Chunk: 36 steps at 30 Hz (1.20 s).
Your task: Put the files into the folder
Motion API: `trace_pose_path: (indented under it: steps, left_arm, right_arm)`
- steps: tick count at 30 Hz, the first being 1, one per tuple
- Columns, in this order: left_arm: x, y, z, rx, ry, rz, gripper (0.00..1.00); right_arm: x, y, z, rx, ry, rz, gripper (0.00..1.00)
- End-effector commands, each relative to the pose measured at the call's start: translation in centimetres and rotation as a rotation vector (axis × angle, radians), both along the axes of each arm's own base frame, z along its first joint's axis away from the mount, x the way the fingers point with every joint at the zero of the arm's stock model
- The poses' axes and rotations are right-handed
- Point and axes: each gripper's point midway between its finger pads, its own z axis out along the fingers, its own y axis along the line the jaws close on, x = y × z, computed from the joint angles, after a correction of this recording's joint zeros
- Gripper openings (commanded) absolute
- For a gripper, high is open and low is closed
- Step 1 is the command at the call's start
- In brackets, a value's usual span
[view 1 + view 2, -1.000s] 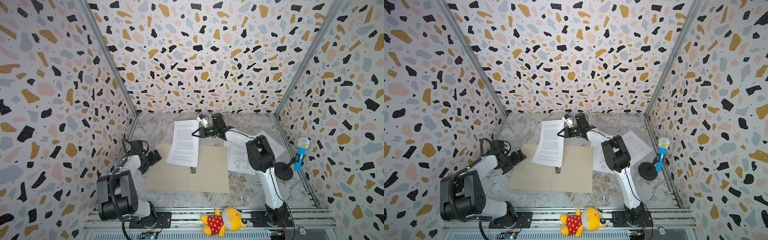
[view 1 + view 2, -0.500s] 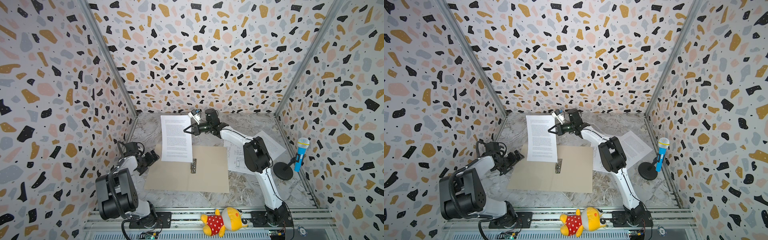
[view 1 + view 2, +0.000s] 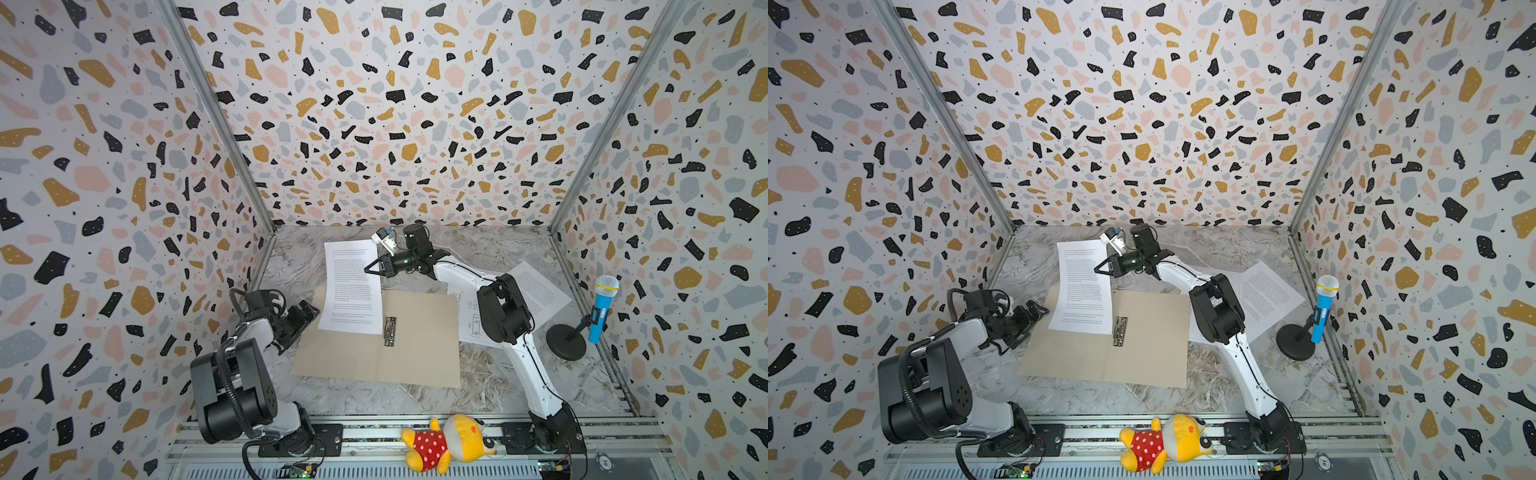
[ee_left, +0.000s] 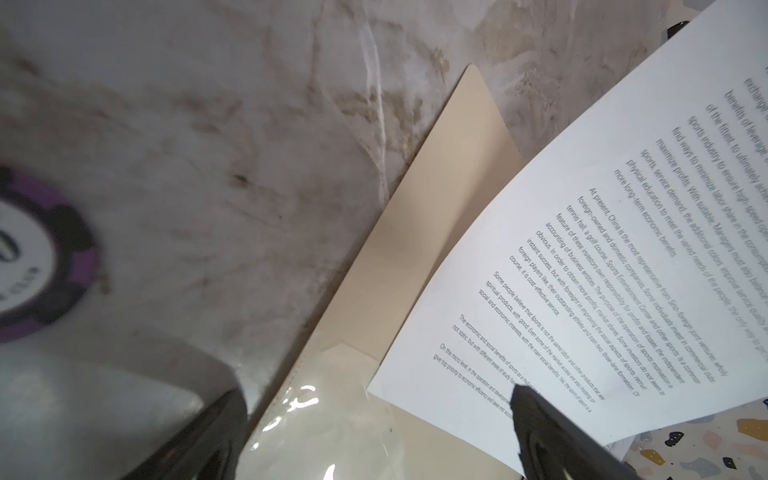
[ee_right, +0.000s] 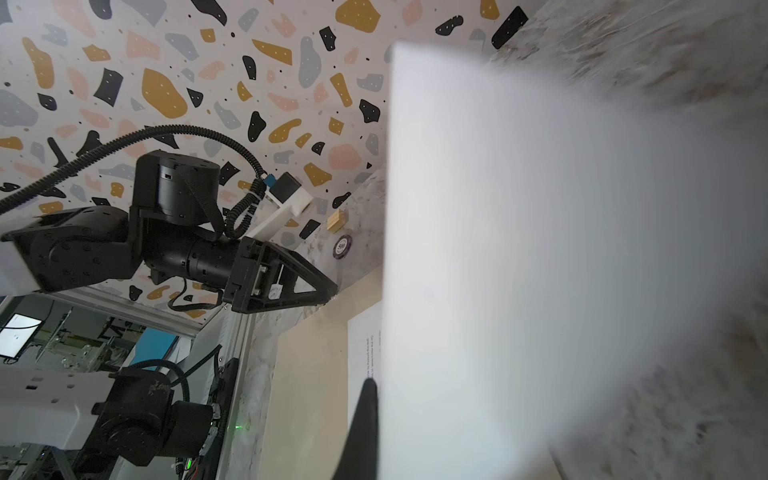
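Folder (image 3: 417, 353) first: what of it can't you make out?

— Its left leaf sits partly under a printed sheet (image 3: 352, 286). In the left wrist view a glossy clear film (image 4: 332, 424) at its corner is too blurred to name.

How does it look otherwise?

— Tan and plain, spread open flat on the marbled desk (image 3: 478, 386), with a small metal clip (image 3: 389, 331) at the spine.

And that sheet?

— White, dense with text. Its near half lies over the left leaf, one corner just beside the clip, and its far half juts past the folder's far edge. The right claw (image 3: 367, 269) is clamped on its right-hand edge. In the right wrist view the paper is a white blur.

The left claw (image 3: 305, 322)?

— Jaws wide apart, at the folder's left edge. One finger (image 4: 540, 428) overlaps the sheet's corner in the left wrist view; whether it touches I cannot tell.

Other files?

— A second text sheet (image 3: 540, 291) lies on the desk right of the folder. A drawing sheet (image 3: 467, 322) beside it is largely hidden by the right arm (image 3: 505, 311).

Further out?

— A blue toy microphone (image 3: 602, 307) by the right wall, a plush toy (image 3: 449, 440) on the front rail, and a purple chip (image 4: 29, 266), cut off.
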Motion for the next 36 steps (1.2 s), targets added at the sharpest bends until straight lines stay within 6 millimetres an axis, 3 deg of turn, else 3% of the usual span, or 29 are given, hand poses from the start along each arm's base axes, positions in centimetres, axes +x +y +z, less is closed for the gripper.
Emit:
trace_pose_path:
  steps: [1,16,36]
  left_arm:
    - [0.3,-0.5,0.4,-0.047,-0.033,-0.003,1.00]
    - [0.3,-0.9,0.3,-0.079,-0.046,0.003,1.00]
    - [0.7,-1.3,0.7,-0.122,-0.077,0.012,1.00]
  right_arm:
    - [-0.1,0.3,2.8,0.037,-0.047,0.019,0.00]
    - [-1.5,0.7,1.8,0.066,0.044,0.052,0.00]
    - [-3.3,1.8,-1.8,0.028,0.174,0.032,0.00]
